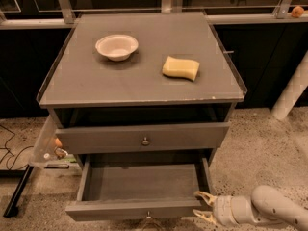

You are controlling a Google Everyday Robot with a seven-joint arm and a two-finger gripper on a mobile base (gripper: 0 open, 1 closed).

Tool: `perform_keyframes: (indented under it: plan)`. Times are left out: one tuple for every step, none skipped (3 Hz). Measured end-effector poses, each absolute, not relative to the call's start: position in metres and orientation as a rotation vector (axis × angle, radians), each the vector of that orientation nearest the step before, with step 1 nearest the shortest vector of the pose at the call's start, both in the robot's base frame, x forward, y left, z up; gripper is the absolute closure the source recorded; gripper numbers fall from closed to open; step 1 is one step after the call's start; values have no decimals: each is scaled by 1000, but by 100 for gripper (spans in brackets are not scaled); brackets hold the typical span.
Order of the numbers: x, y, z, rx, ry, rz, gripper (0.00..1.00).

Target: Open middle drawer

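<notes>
Well, the middle drawer (139,183) stands wide open at six o'clock in the view, its plain grey inside on show with nothing in it, and its small round knob (148,214) is just visible on the front edge. Just beside its right front corner, at about five o'clock, sits the end effector (203,207), coming in from the right on a pale arm (269,208). Its two yellowish fingers (205,196) are spread apart and have hold of nothing, the upper one right at the drawer's corner. At twelve o'clock from the open drawer, the upper drawer (106,138) is shut, knob (145,141) dead centre. Above that, on the bench (144,88), a white bowl (117,46) sits toward eleven o'clock, and a yellow sponge (181,67) lies well apart from it, at roughly four o'clock from the bowl.
</notes>
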State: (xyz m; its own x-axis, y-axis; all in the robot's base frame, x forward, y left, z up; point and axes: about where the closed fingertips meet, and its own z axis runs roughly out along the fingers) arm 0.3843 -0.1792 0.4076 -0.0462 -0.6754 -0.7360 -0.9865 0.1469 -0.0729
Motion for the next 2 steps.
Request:
perform_keyframes:
  plan:
    - [390, -179, 410, -1593, 1789, 623, 100]
    - [393, -179, 411, -1593, 1789, 623, 100]
